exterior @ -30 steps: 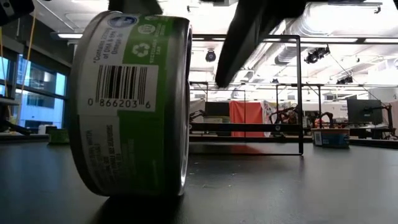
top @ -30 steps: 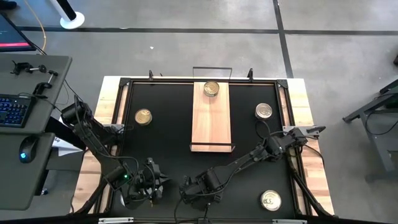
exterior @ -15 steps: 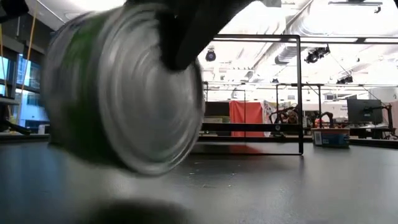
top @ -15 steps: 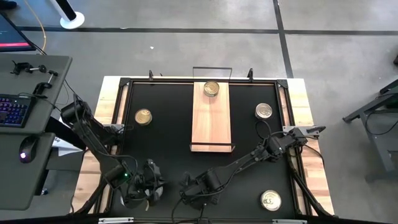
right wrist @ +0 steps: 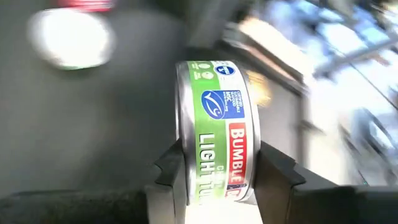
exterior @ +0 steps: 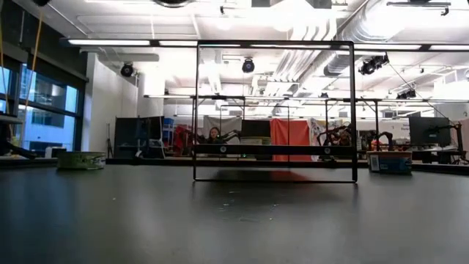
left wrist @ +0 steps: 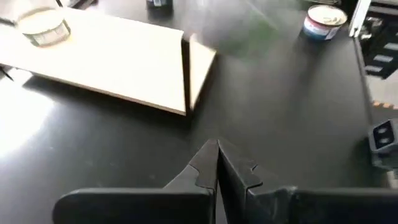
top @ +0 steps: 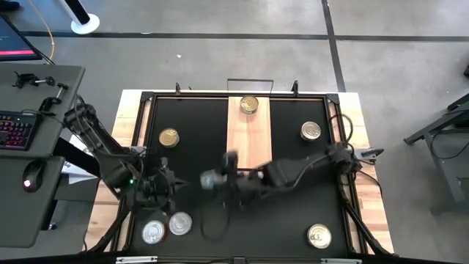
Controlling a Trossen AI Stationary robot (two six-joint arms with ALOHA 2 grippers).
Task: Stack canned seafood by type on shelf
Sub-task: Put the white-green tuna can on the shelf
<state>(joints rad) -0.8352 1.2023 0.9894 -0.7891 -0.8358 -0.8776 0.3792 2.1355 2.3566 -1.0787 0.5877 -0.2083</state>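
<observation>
Gripping a green-labelled round metal tin [right wrist: 216, 130] on edge, the right gripper [right wrist: 217, 171] hangs beside the light-wood plank shelf [top: 248, 139]. Left gripper [left wrist: 217, 163] sits closed, empty, near two silver-lidded tins [top: 166, 228].

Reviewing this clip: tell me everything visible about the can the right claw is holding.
The green-labelled round metal can is flat and silver-rimmed, with a green band, a red patch with white lettering and a blue fish logo. It is turned on edge, label toward the wrist camera, clamped between the right claw fingers on its two flat faces. In the high view it is a blur off the table, beside the light-wood shelf.
</observation>
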